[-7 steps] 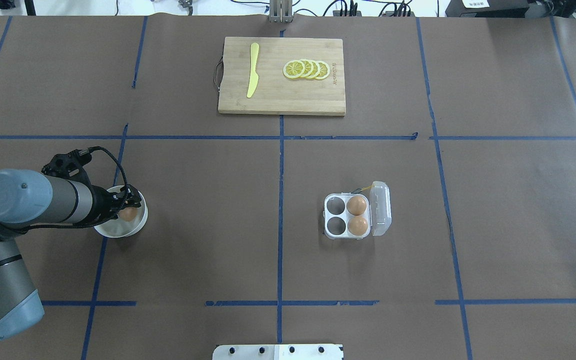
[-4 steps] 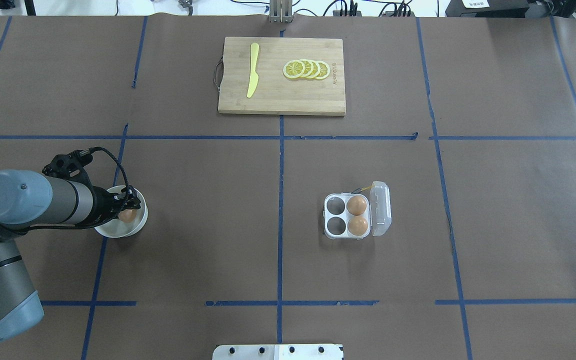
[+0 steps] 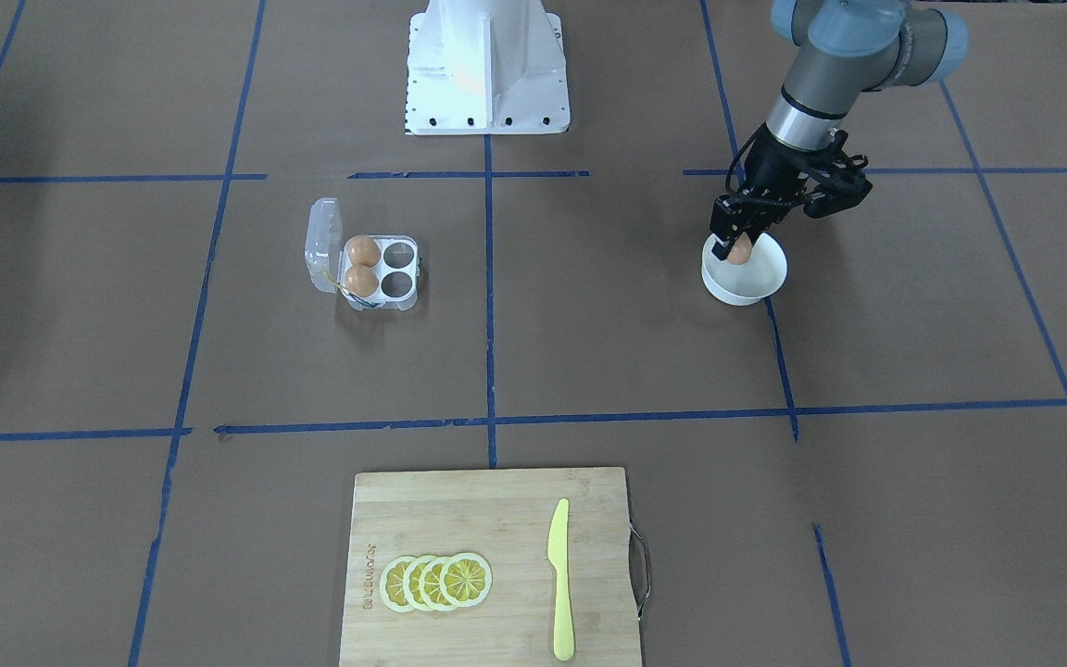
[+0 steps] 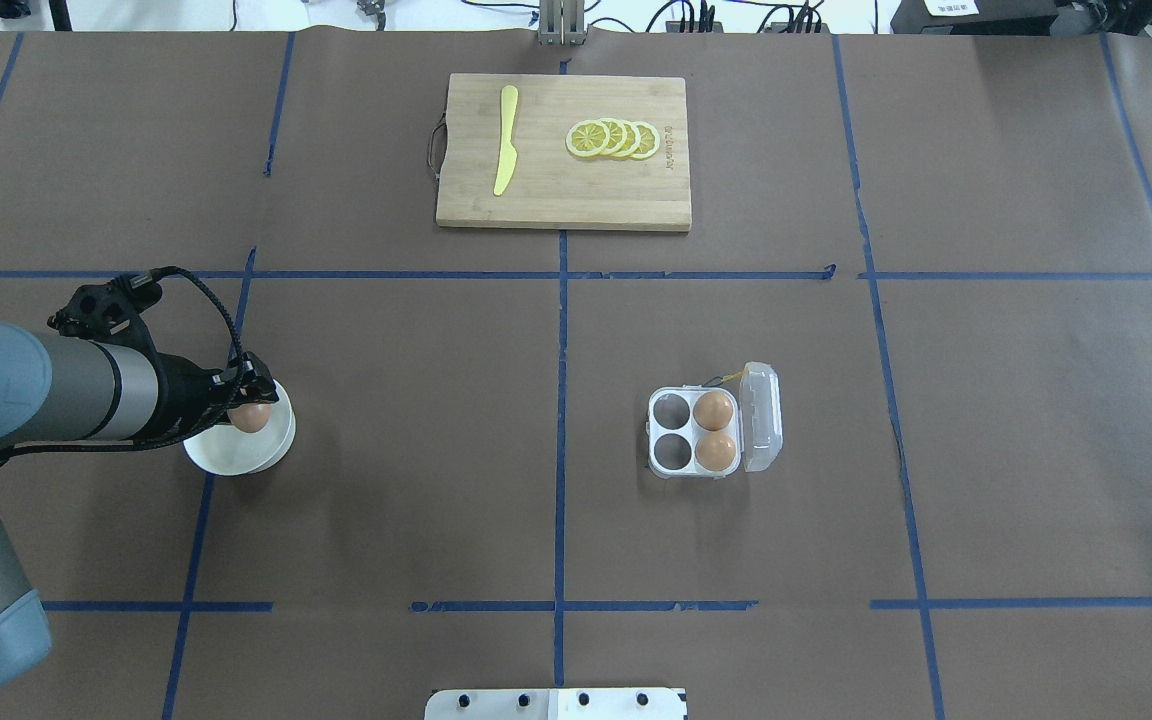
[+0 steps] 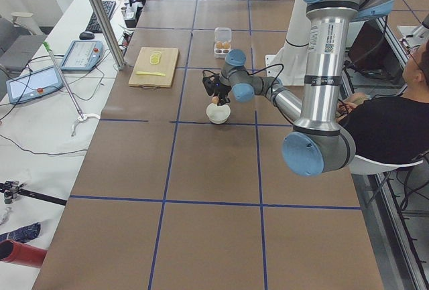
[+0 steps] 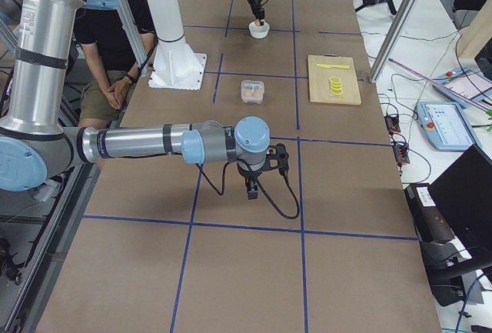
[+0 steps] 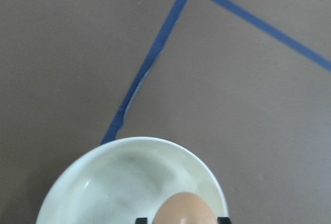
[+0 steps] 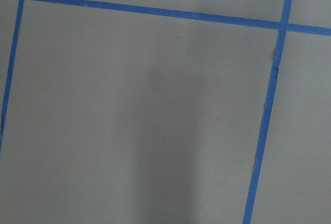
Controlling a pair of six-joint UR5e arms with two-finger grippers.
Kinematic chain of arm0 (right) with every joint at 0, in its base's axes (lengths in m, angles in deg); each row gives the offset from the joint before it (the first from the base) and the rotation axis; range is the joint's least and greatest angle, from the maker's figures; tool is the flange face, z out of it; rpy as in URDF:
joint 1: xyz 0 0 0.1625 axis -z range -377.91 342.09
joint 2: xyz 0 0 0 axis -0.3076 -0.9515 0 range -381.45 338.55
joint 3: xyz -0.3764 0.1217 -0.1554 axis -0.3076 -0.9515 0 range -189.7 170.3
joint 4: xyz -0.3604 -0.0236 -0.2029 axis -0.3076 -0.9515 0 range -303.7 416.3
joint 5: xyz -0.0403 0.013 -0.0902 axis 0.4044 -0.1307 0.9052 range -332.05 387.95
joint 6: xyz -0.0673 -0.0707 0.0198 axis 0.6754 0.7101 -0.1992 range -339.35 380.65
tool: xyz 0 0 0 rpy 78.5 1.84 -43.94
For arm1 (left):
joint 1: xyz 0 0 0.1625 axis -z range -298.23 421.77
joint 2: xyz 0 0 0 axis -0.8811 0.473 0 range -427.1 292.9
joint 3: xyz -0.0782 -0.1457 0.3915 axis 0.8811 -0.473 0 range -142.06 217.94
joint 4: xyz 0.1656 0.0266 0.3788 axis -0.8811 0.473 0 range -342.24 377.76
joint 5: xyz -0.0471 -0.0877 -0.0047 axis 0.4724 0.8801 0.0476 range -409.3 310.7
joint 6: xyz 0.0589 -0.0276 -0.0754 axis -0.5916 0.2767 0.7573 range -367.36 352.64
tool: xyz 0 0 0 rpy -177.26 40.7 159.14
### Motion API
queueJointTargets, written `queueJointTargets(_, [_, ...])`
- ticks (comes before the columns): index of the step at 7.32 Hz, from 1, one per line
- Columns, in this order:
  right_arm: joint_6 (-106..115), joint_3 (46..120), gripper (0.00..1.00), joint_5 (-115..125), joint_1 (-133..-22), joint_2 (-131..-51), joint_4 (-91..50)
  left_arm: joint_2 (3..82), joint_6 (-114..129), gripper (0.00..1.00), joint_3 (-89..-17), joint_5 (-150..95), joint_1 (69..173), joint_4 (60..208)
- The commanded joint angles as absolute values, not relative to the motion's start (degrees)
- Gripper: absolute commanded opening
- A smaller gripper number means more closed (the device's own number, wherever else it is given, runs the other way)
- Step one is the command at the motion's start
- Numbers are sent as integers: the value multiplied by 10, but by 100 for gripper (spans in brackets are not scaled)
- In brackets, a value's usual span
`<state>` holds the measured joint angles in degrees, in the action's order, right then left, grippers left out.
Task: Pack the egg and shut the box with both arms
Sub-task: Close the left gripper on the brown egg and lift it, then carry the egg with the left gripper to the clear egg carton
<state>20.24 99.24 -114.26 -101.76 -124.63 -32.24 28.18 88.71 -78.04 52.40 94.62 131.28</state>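
Note:
My left gripper (image 4: 251, 408) is shut on an orange-brown egg (image 4: 252, 418) and holds it just above the round white bowl (image 4: 234, 456). The egg also shows in the front view (image 3: 739, 251) and in the left wrist view (image 7: 183, 211), over the bowl (image 7: 114, 182). The clear box (image 4: 673, 431) lies right of centre, its lid (image 4: 762, 415) open to the right. Two eggs (image 4: 714, 410) (image 4: 716, 452) fill its right cells and the two left cells are empty. My right gripper (image 6: 252, 188) hovers over bare table in the exterior right view only; I cannot tell if it is open or shut.
A wooden cutting board (image 4: 564, 195) at the far middle carries a yellow knife (image 4: 506, 140) and lemon slices (image 4: 614, 138). The white pedestal (image 3: 487, 65) stands at the robot's side. A seated person (image 5: 385, 129) is beside the table.
My left gripper has risen with the egg, from down inside the bowl to just above it. The box and its eggs have not moved.

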Motion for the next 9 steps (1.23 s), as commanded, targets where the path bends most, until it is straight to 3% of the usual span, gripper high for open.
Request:
queueJointTargets(1, [202,994,100,-1143,-1018,-1246,-322,453,897,0,-756,527,939,1184])
queueJointTargets(3, [202,995,100,-1143,-1018,-1245,-321,571,907,0,-672,541,883,1178])
queueJointTargets(5, [202,995,100,-1148,-1018,-1245,-321,699,905,0,-531,536,859,1226])
queueJointTargets(7, [202,996,100,-1153,-1018,-1245,-321,740,901,0,-462,536,853,1287])
queueJointTargets(9, [202,997,100,-1164,-1018,-1246,-322,753,899,0,-442,536,838,1289])
